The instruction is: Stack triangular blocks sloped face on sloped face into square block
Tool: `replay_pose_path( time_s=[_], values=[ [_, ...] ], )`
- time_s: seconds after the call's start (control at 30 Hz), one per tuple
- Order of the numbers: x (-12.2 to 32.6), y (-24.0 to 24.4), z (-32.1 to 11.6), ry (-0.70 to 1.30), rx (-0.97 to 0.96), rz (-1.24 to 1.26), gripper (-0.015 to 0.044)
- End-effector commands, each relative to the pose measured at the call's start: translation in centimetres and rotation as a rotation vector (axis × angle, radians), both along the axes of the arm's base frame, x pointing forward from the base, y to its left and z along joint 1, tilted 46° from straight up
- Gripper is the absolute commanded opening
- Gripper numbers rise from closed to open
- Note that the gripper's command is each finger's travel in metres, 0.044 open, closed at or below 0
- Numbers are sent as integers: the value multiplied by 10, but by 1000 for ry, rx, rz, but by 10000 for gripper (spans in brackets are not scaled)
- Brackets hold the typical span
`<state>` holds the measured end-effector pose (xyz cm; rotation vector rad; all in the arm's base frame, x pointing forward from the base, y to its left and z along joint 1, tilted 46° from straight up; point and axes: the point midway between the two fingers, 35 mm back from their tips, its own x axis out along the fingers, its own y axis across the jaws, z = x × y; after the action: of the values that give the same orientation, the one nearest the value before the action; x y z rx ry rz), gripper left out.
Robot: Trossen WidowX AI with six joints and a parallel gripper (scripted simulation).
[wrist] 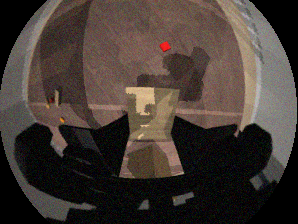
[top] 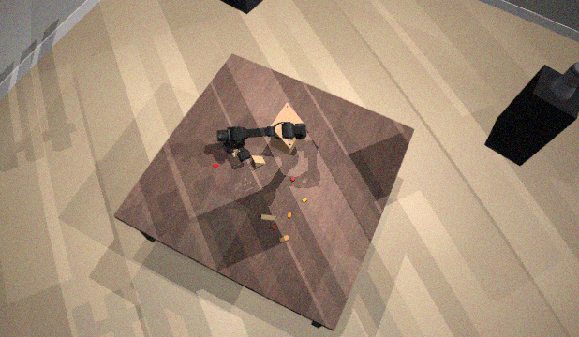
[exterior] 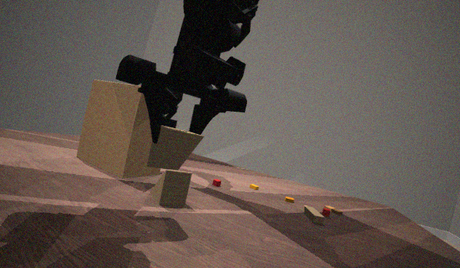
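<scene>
My gripper (exterior: 176, 137) (wrist: 149, 115) is shut on a tan triangular block (exterior: 174, 149) (wrist: 152, 112), held in the air, a little tilted. Its top edge is wide and its right side slants inward towards the bottom in the exterior view. The other triangular block (top: 258, 161) (exterior: 175, 189) stands on the table, its slope towards the left in the exterior view. The held block appears above it there, with no clear contact. In the top view the gripper is left of the lower block, and the arm partly hides the held one.
A large wooden block (top: 287, 114) (exterior: 107, 126) stands behind, under the arm. A red cube (top: 215, 165) (wrist: 165, 46) lies left of the gripper in the top view. Another red cube (top: 292, 179) (exterior: 216, 182), a yellow piece (top: 304, 199) (exterior: 254, 187) and a plank (top: 268, 217) (exterior: 313, 214) lie farther off.
</scene>
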<state>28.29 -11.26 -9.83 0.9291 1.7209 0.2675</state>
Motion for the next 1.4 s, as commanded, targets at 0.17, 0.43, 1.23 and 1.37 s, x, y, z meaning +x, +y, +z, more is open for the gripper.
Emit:
replay_pose_path(
  time_s=[0.17, 0.43, 1.23, 1.37],
  values=[
    [-23, 2, 34, -1, -4, 5, 0],
    [-48, 8, 63, 2, -4, 5, 0],
    [-113, 40, 117, 8, 1, 5, 0],
    [-106, 48, 101, 7, 0, 4, 0]
  ],
)
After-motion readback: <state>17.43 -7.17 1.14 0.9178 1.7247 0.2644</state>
